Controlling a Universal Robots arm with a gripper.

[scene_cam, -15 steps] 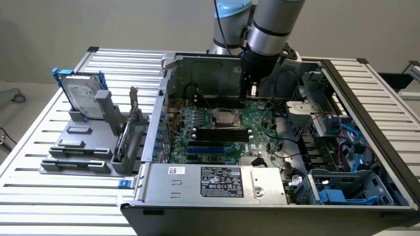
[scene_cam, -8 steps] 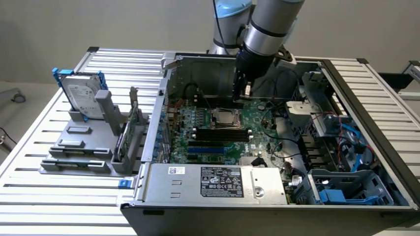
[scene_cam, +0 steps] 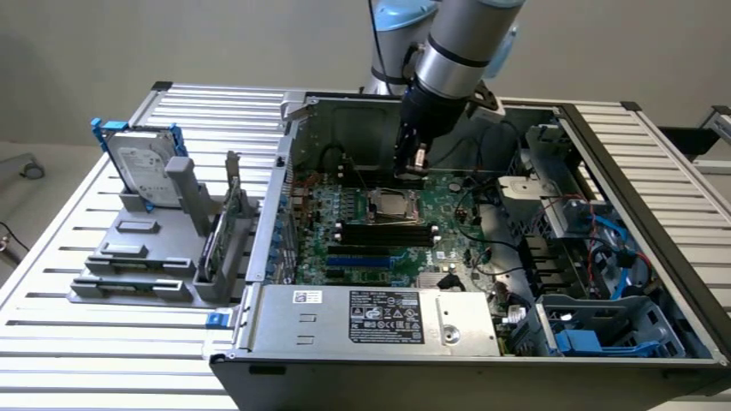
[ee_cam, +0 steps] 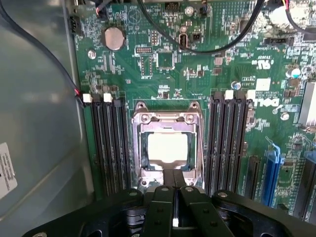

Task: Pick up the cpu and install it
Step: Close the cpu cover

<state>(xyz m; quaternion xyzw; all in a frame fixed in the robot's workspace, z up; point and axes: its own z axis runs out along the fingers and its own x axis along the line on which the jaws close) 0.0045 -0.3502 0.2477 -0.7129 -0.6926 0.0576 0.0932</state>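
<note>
Slatted aluminium tabletop [scene_cam: 68, 282] is carrying an open computer case [scene_cam: 286, 163] in the middle. A grey rack [scene_cam: 137, 257] is standing just beside the case at the exterior view's left, holding a blue-framed hard drive [scene_cam: 143, 163] upright at its far end. Inside the case a green motherboard [scene_cam: 457, 227] is lying flat, and a power supply [scene_cam: 377, 317] is sitting along the near edge. The arm is reaching down from the far side, with the gripper [scene_cam: 415, 163] hanging above the board, just to the far side of the socket [scene_cam: 391, 205] and apart from it. In the wrist view the cpu [ee_cam: 168, 148] is sitting inside the socket's metal frame, its pale silvery top facing up. Black memory slots [ee_cam: 111, 143] are running along both sides of the socket. A round coin battery [ee_cam: 113, 38] is lying further off on the board, and a black cable [ee_cam: 197, 47] is looping across the board near it. The fingers [ee_cam: 163, 207] are lying pressed together with nothing between them, their tips lining up over the edge of the socket. Whether the frame is latched down over the chip is hard to tell from this angle.
</note>
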